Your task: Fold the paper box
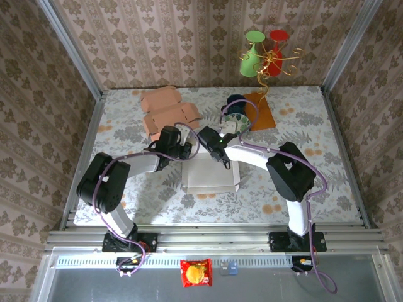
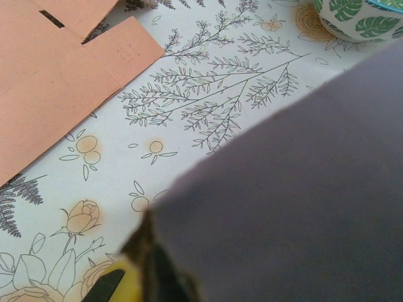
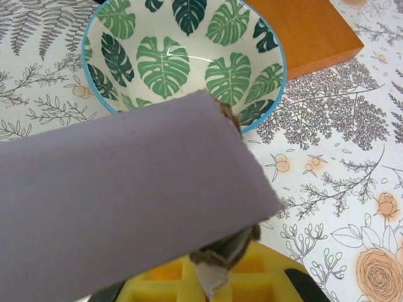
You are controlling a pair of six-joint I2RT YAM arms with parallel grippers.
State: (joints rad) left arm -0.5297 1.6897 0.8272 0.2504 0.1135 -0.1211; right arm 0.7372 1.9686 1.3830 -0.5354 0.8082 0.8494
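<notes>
Near the far left corner of the desk (image 1: 157, 200) lies a pink cardboard sheet (image 1: 165, 110), flat and apart from the work. On its near side, the left gripper (image 1: 186, 153) is clenched. Its wrist view shows one yellow pad (image 2: 112, 284) under a grey panel, so I judge that it pinches the far left edge of the paper box (image 1: 208, 178), though the contact itself is hidden. The paper box sits in the middle of the desk, a little toward the near edge, between both arms. The right gripper (image 1: 215, 150) is also closed, and here the grip is plain: a grey flap (image 3: 126, 189) comes out from between its yellow pads (image 3: 264, 280). Beyond it, toward the far edge, stand a leaf-patterned bowl (image 3: 182, 56) and an orange board (image 3: 308, 31). The box seems very light and thin, stiff along its panels and weak at the creases. A brown core shows at one ragged corner, so it can tear or crush. I think it is best to hold it at a panel edge close to a crease, with a gentle pinch, and to bend slowly, because the smooth paper may slip.
</notes>
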